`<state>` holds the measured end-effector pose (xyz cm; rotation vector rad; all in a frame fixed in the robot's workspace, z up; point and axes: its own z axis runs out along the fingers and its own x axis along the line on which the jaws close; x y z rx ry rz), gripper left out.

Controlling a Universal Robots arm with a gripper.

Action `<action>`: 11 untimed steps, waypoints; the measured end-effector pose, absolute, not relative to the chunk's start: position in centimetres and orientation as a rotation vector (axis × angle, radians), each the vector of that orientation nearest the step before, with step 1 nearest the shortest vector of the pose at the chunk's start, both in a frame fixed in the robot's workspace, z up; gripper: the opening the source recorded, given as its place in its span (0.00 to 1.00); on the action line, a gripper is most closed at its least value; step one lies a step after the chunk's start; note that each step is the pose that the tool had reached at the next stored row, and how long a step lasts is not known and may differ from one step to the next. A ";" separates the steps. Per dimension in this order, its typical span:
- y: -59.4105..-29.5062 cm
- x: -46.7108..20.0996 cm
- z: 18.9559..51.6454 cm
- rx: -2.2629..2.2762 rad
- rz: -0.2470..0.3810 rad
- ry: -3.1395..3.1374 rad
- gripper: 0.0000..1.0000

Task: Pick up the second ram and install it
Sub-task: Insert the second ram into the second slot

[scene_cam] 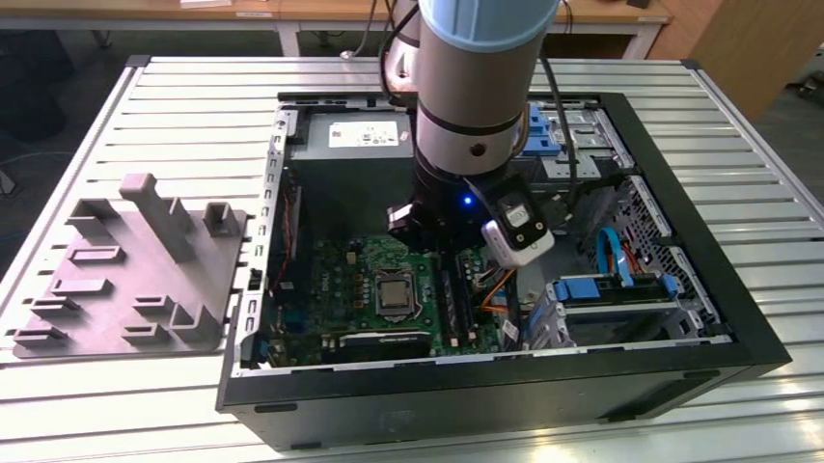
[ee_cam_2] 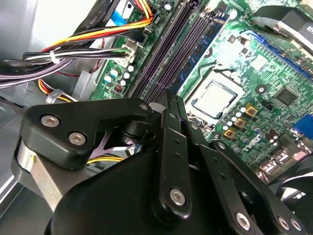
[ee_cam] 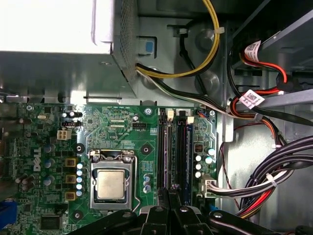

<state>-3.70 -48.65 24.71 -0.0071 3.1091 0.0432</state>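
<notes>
Slatted metal worktop [scene_cam: 193, 106] carries an open computer case [scene_cam: 515, 395] at its near edge. On the motherboard [scene_cam: 373, 260] inside, the second ram [ee_cam_2: 203, 46] stands in a slot beside the processor socket [ee_cam_2: 215, 98]. Fingers [ee_cam_2: 168, 117], pressed together and holding nothing, hover over the slots' ends. Beyond sits the grey power supply [scene_cam: 347, 145].

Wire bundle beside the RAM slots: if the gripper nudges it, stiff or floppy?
Probably floppy: the wire bundle hangs in loose curves. It likely springs back, since a tie bunches it and it ends in a white connector on the motherboard. A hard shove may tug that plug.
</notes>
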 end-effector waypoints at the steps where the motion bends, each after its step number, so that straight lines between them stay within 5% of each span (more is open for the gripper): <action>1: -48.6 -3.7 24.7 -0.010 0.044 3.109 0.12; 11: -48.6 -3.6 24.7 -0.034 0.047 3.109 0.12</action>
